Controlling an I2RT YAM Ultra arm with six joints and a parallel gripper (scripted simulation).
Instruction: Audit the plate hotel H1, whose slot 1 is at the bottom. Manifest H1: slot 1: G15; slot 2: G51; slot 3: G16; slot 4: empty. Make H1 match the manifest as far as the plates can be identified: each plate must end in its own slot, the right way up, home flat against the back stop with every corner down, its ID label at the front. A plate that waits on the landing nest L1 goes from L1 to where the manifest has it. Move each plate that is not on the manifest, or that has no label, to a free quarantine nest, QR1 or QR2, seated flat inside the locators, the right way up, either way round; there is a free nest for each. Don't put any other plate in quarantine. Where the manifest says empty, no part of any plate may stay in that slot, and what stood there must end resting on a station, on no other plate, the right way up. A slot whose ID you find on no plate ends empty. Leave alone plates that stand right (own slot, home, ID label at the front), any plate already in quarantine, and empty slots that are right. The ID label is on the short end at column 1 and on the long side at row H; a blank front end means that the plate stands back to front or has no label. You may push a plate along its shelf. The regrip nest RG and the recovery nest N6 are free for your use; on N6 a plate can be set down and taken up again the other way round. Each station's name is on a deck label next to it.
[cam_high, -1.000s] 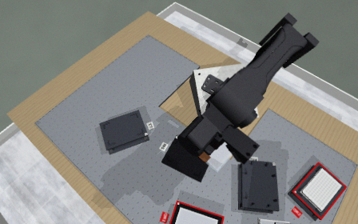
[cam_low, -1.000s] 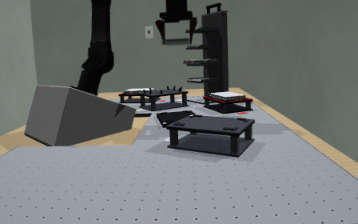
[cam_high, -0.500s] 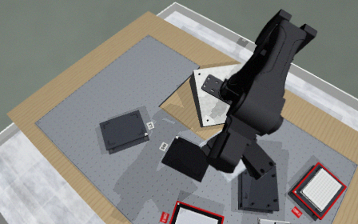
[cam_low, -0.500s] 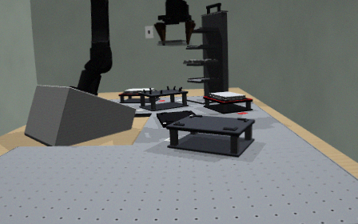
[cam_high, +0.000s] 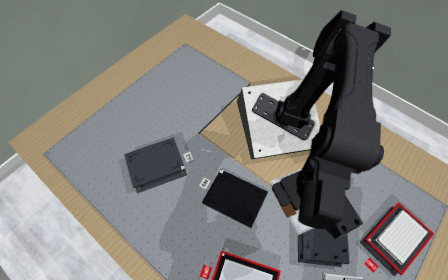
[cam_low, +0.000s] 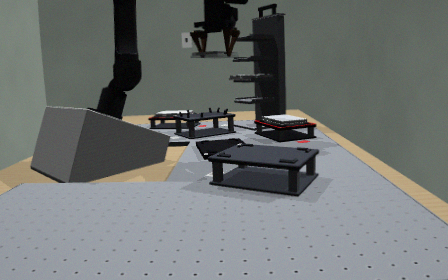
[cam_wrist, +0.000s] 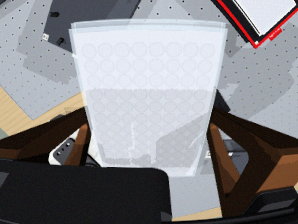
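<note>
My gripper (cam_low: 215, 49) (cam_wrist: 148, 112) is shut on a clear, whitish plate (cam_low: 212, 54) (cam_wrist: 148, 76) (cam_high: 300, 226), with a brown finger on each long side. It holds the plate level, high in the air, still well short of the black plate hotel (cam_low: 270, 65) (cam_high: 322, 248). The hotel's shelves stick out toward the gripper. I cannot tell what lies on them. No label shows on the held plate in the wrist view.
A white plate (cam_high: 404, 236) (cam_low: 285, 119) sits in a red-framed nest right of the hotel. A second red-framed nest (cam_high: 223, 256) is at the front edge. A dark raised nest (cam_high: 155, 162) (cam_low: 265, 155), a black tilted pad (cam_high: 235, 197) and the grey arm base (cam_low: 95, 142) stand nearby.
</note>
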